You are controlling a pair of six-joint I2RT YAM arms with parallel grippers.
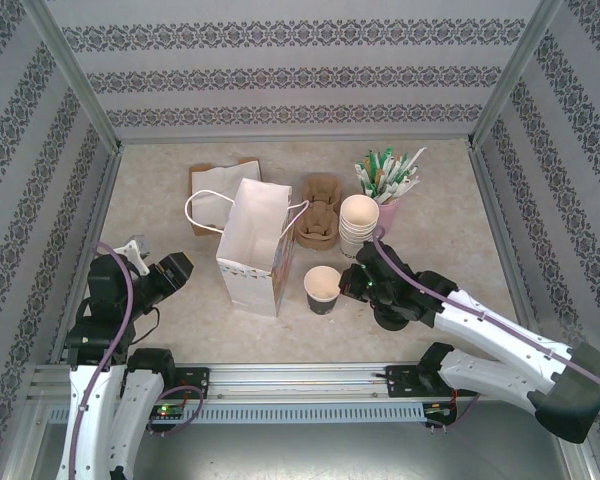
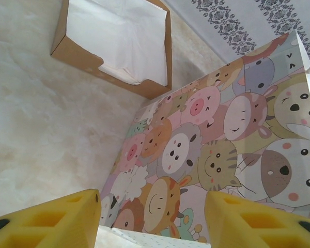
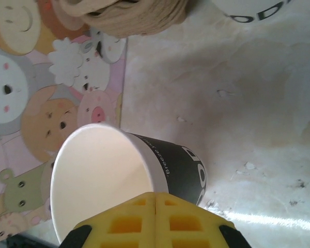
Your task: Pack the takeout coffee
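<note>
Top view, seen from above the arm bases. The takeout coffee cup (image 1: 323, 288) stands upright on the table top (image 1: 150, 210) with no lid on it, just beside the white paper bag (image 1: 252, 240) at the bag's 4 o'clock. Its upper wall is pale and its lower wall dark with lettering. The right gripper (image 1: 350, 284) sits at the cup's 3 o'clock, level with the rim, jaws together. In the right wrist view the yellow pads (image 3: 129, 222) meet at the cup's near rim, and whether the thin wall is pinched between them cannot be told. The left gripper (image 1: 172, 272) hangs at the bag's 9 o'clock, jaws apart with nothing between them, facing the bag's printed side. A stack of lidless cups (image 1: 360, 222) stands at the cup's 1 o'clock. Handling, as judged: the cup is light, thin paper, easily crushed or tipped, with a stiffer rolled rim and a smooth wall that may slip. A gentle hold across the wall just below the rim, or a pinch on the rim itself, suits it. Whether it holds liquid cannot be told, so it is best kept upright.
</note>
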